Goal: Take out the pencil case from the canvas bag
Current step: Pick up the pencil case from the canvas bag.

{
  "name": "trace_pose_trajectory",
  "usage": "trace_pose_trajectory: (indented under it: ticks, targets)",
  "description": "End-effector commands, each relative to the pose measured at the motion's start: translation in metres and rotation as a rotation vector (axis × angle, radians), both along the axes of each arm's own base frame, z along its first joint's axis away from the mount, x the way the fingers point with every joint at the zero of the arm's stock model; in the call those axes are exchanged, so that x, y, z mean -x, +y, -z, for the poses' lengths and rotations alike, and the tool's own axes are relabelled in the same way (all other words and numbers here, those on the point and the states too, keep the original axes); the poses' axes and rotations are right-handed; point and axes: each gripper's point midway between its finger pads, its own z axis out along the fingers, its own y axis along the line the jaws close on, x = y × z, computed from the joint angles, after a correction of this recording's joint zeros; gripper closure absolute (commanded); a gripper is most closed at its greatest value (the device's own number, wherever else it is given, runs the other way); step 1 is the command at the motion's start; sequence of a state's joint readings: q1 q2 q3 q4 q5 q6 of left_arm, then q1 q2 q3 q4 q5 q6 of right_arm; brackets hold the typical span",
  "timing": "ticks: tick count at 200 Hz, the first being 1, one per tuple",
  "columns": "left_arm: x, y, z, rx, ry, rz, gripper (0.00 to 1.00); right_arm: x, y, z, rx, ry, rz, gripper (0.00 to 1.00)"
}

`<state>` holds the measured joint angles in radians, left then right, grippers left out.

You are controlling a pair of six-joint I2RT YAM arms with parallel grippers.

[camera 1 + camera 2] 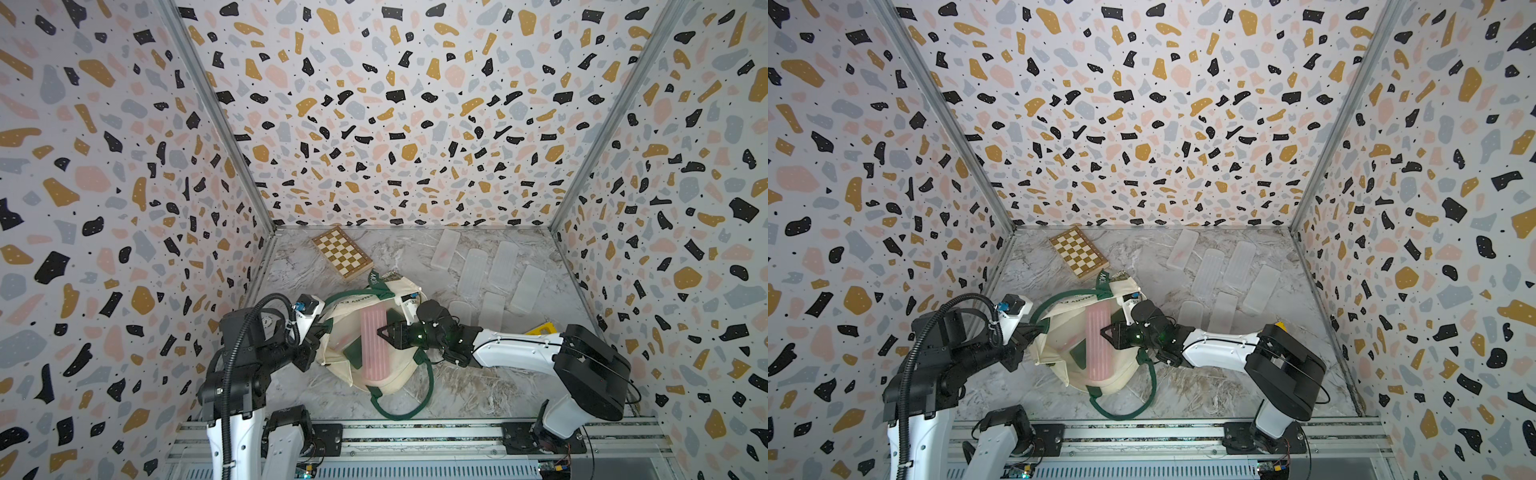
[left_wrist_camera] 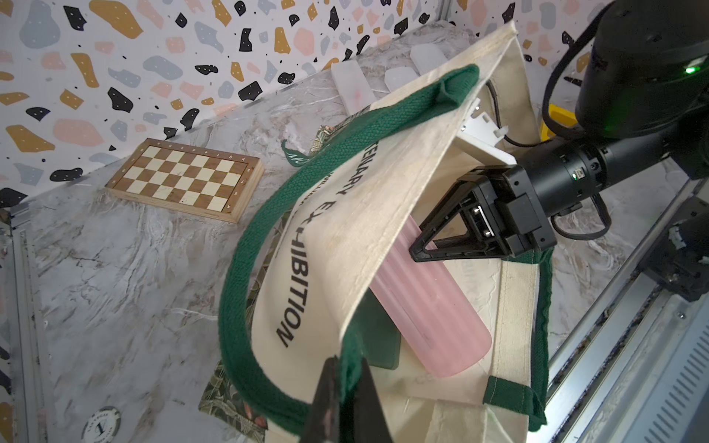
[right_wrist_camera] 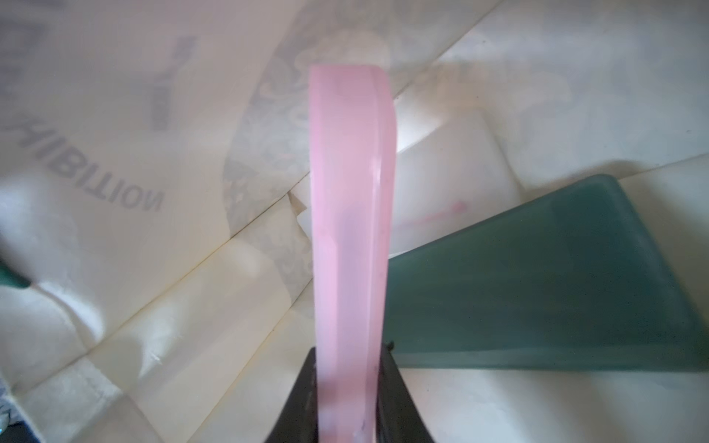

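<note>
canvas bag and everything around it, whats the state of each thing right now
canvas bag, standing upright, mouth held open
left gripper, shut on the bag's green handle
right gripper, shut on the pink pencil case
pink pencil case, gripped, not yet out of the bag
green case, lying inside the bag
chessboard, closed, lying flat
clear pencil cases, lying flat outside the bag

The canvas bag stands upright at lower centre in both top views. It is cream, with dark green strap handles and dark lettering, and its mouth gapes open with the upper panel raised. The pencil case is pink, translucent and ribbed, a long rounded slab. It runs top to bottom across the opening, one end still under the raised panel, and appears edge-on in the right wrist view.
</note>
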<state>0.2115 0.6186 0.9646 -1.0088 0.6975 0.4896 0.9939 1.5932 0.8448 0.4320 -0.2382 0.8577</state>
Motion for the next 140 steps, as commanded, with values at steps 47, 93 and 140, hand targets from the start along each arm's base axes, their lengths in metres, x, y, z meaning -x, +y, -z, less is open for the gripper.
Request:
trace_pose_trajectory:
  ticks: [47, 93, 140]
  targets:
    - [-0.015, 0.011, -0.017, 0.064, 0.004, -0.125, 1.0, -0.011, -0.031, -0.061, -0.075, -0.134, -0.004, 0.86]
    - [-0.017, 0.024, -0.012, 0.029, -0.015, -0.204, 1.0, -0.011, -0.043, -0.064, -0.069, -0.14, -0.014, 0.86]
    - [-0.02, 0.024, -0.013, 0.039, 0.041, -0.208, 1.0, 0.009, -0.029, -0.073, -0.106, -0.176, -0.129, 0.86]
